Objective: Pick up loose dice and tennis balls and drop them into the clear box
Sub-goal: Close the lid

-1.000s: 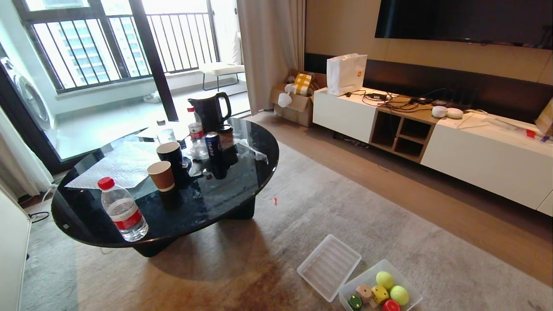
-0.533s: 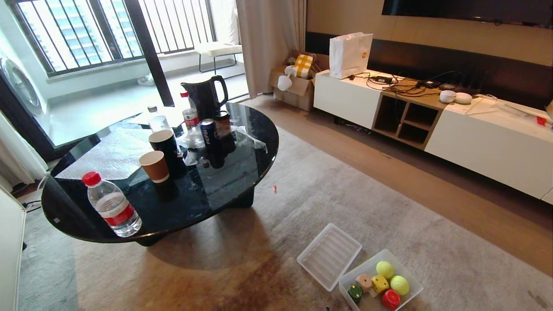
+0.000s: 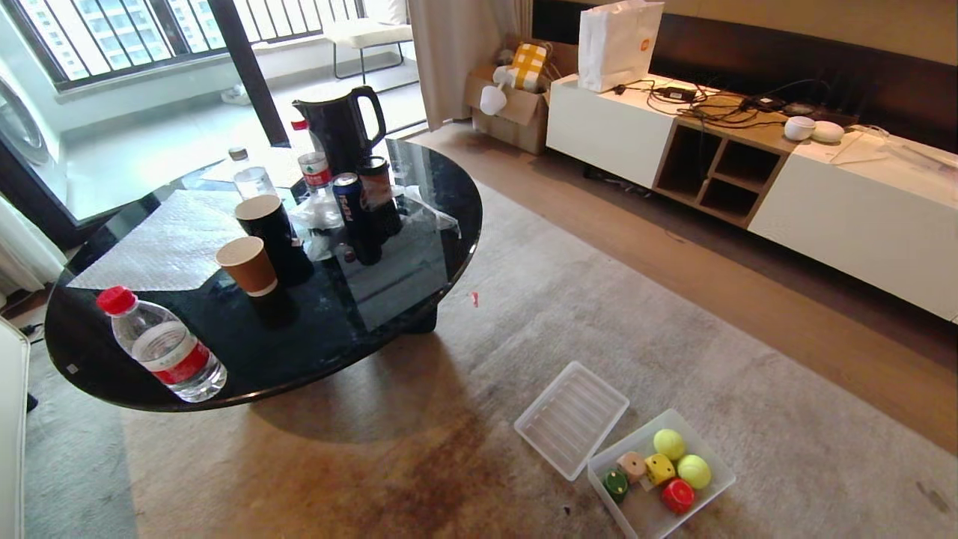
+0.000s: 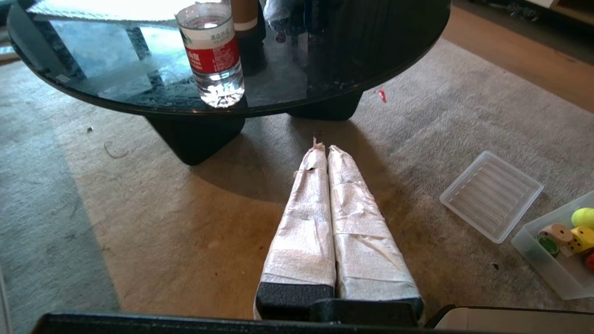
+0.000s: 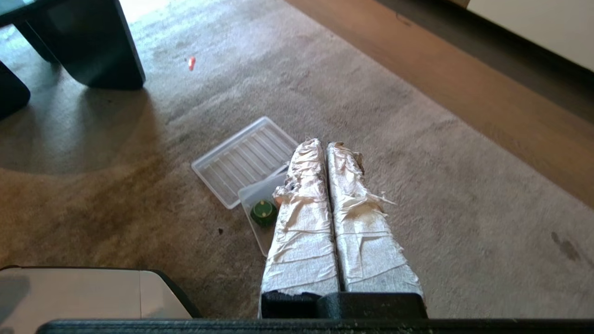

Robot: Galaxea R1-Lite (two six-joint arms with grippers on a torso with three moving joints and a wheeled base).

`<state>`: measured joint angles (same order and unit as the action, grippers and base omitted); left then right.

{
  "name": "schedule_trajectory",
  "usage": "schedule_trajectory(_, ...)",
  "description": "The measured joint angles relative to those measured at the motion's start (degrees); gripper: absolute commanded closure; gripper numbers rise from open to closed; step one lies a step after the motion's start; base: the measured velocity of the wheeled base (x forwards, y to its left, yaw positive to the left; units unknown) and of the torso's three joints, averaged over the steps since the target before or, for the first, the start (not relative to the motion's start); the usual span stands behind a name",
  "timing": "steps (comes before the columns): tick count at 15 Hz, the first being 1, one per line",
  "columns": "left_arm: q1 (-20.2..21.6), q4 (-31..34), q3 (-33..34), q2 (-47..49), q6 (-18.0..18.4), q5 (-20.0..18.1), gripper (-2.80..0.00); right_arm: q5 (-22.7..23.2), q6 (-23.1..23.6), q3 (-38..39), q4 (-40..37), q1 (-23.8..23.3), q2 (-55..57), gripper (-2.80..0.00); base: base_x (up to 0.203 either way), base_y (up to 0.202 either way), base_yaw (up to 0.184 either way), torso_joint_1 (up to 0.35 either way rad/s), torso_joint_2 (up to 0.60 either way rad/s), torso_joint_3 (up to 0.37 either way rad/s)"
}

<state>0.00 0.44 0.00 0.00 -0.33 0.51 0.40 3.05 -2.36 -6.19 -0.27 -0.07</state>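
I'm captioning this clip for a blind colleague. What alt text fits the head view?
On a grey carpet, a clear plastic box holds two yellow-green tennis balls, plus red, yellow, tan and green dice. Its ribbed translucent lid lies alongside. Behind stands a round black glass table crowded with cups, cans and bottles.

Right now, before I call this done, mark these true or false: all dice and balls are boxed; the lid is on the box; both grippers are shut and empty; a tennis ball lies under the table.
1. All four dice and both tennis balls lie in the clear box: true.
2. The lid is on the box: false, it lies beside it on the carpet.
3. The left gripper and right gripper are shut and empty: true.
4. A tennis ball lies under the table: false, none shows there.
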Motion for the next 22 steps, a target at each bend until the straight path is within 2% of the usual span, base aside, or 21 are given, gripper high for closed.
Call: schedule_trajectory(22,0.00,-0.02,0.00,0.00,0.00,0.00,0.00,0.01,0.00,0.00,0.00,0.00,0.00,0.00,0.000,0.000,0.000,0.002,0.00,-0.198)
